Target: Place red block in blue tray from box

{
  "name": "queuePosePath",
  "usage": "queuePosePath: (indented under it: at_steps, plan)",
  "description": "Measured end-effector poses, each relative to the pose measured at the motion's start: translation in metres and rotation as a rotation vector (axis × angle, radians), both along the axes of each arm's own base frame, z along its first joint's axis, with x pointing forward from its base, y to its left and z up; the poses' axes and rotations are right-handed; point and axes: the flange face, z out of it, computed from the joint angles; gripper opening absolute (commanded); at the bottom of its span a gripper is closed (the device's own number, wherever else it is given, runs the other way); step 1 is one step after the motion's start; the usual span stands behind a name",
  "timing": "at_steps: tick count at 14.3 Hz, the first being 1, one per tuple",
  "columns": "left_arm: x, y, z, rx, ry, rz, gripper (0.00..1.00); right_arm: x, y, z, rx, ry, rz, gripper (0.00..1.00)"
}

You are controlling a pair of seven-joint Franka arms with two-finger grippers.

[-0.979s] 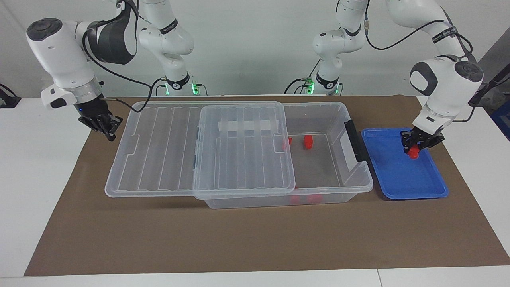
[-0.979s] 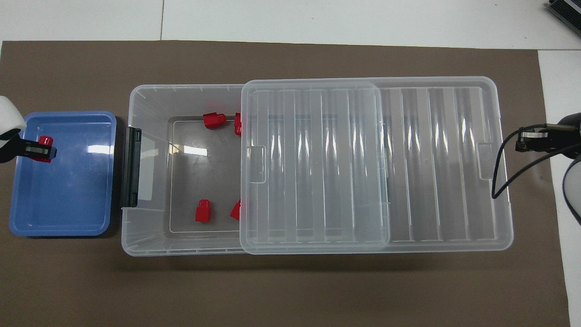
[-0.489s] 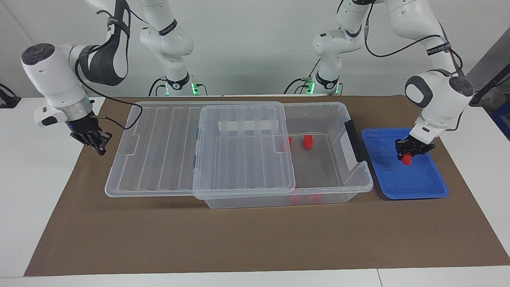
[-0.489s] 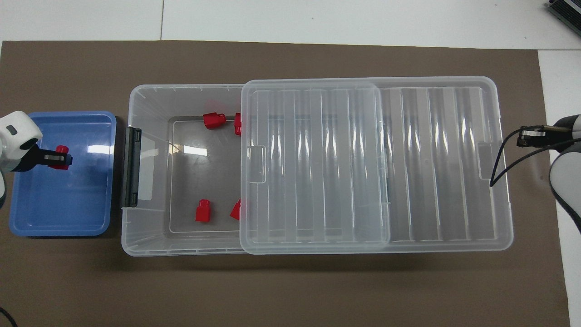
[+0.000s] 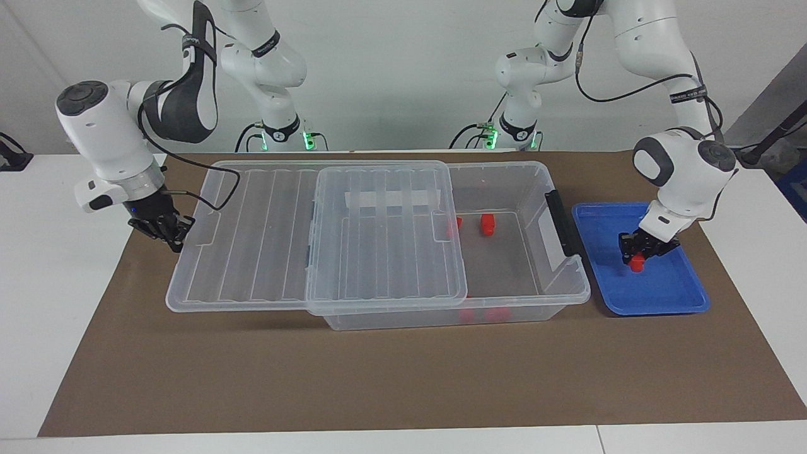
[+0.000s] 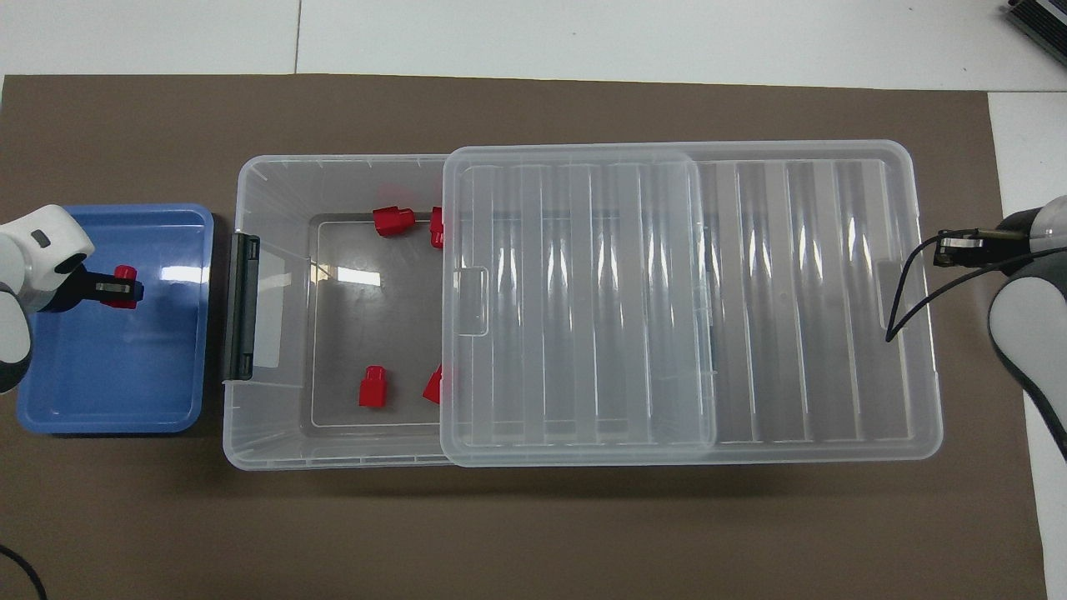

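Now the left hand (image 5: pixel 638 257) sits lower and closer to the middle of the blue tray (image 5: pixel 668 296) than it did a second ago, its fingers clamped on the red block (image 5: pixel 637 263), which hangs just over the tray floor or may already touch it (the facing view does not settle which). That reads as the last stretch of the placing step: the block has left the box (image 5: pixel 523 277) and only the release remains, with the grip not yet let go.

The right hand (image 5: pixel 169 232) has also shifted over that second, dipping and then coming in to the edge of the slid-aside lid (image 5: pixel 252 239) at the right arm's end of the counter (image 5: pixel 378 378). Its fingers are shut on nothing that I can make out, and whether they touch the lid rim I cannot tell.

Counted from largest to smallest: one brown mat covering the counter, one clear box, its ribbed see-through lid pushed toward the right arm's end, one blue tray beside the box's dark latch (image 5: pixel 563 222), two arms, and five red blocks in all. Four of those lie in the open part of the box, two of them half hidden under the lid edge, and one is in the left hand.
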Motion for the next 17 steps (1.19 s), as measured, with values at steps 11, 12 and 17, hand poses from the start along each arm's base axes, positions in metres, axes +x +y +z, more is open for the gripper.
queuePosePath:
  at_steps: [11,12,17]
  plan:
    - [-0.002,-0.02,-0.026,-0.012,-0.021,0.001,0.0,0.0,0.064,0.0,0.0,0.045,0.144,0.0]
    - [-0.003,-0.02,-0.029,-0.012,-0.022,0.001,0.0,0.0,0.074,0.001,-0.001,0.044,0.16,0.0]
    - [-0.004,-0.02,-0.03,-0.011,-0.028,0.001,0.07,-0.001,0.114,0.002,-0.002,0.043,0.229,0.0]
